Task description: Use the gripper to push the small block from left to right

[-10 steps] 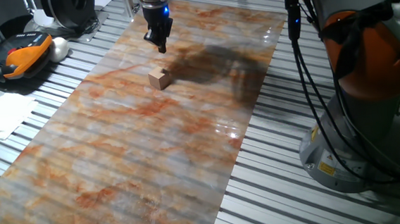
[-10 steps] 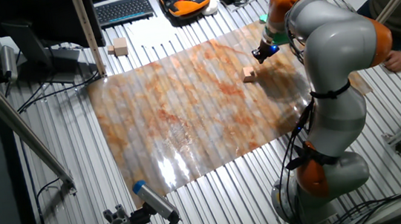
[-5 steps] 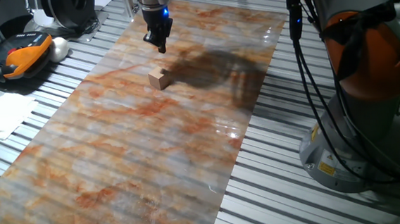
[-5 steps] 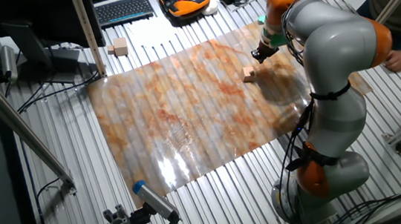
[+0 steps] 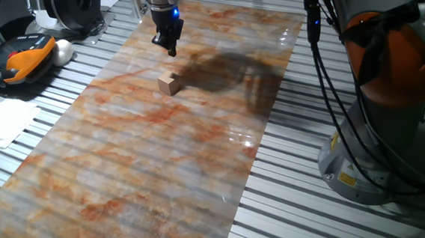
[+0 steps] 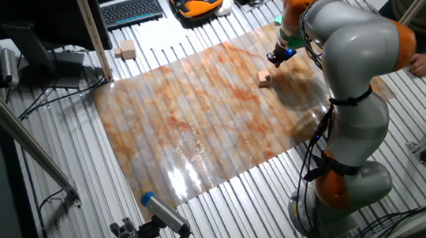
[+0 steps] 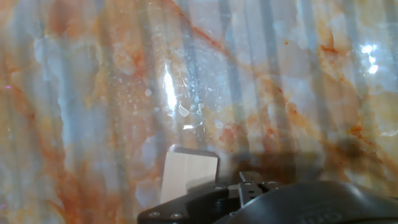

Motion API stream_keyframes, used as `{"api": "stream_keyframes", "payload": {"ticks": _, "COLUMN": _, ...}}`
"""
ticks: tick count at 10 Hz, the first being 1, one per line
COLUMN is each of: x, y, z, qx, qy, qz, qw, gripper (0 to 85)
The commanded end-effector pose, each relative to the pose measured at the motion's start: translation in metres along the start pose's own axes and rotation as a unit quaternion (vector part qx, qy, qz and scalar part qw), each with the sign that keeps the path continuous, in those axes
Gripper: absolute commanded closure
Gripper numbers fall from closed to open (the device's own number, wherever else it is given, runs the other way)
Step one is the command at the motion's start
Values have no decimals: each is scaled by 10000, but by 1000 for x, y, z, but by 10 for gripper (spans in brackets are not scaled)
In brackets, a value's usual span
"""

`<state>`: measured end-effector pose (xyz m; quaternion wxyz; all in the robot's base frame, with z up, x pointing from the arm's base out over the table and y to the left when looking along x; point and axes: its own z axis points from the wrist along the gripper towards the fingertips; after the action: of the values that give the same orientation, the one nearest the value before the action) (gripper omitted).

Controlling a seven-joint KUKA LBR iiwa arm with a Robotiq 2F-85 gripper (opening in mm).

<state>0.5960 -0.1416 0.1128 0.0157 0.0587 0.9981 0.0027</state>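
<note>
Tan small block (image 5: 168, 84), flat, no long axis

In the hand view, the small block (image 7: 189, 176) has its lower edge hidden behind the dark end effector (image 7: 249, 202) housing, and the fingertips lie below the picture's edge. In both fixed views the jaw gap is too small to judge.

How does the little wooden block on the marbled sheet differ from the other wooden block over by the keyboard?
The small block lies on the marbled sheet, just below the gripper; the other block sits off the sheet on the bare slatted table, near the keyboard. The other block looks somewhat larger in this view. Both are plain light-tan wood, and nothing touches either.
</note>
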Motion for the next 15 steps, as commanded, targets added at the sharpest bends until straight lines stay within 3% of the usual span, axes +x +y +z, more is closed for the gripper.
{"api": "stream_keyframes", "payload": {"ticks": 1, "x": -3, "y": 0, "z": 2, "qx": -11, "qy": 14, "qz": 0, "qw": 10000, "gripper": 850}}
{"api": "stream_keyframes", "payload": {"ticks": 3, "x": -8, "y": -4, "z": 11, "qx": 11, "qy": 19, "qz": -39, "qw": 10000, "gripper": 850}}
{"api": "stream_keyframes", "payload": {"ticks": 6, "x": -9, "y": -7, "z": 39, "qx": -195, "qy": 142, "qz": 3, "qw": 9997, "gripper": 850}}
{"api": "stream_keyframes", "payload": {"ticks": 8, "x": -10, "y": -7, "z": 49, "qx": -349, "qy": 252, "qz": 10, "qw": 9991, "gripper": 850}}
{"api": "stream_keyframes", "payload": {"ticks": 15, "x": -2, "y": 4, "z": 59, "qx": -417, "qy": 342, "qz": -7, "qw": 9985, "gripper": 850}}
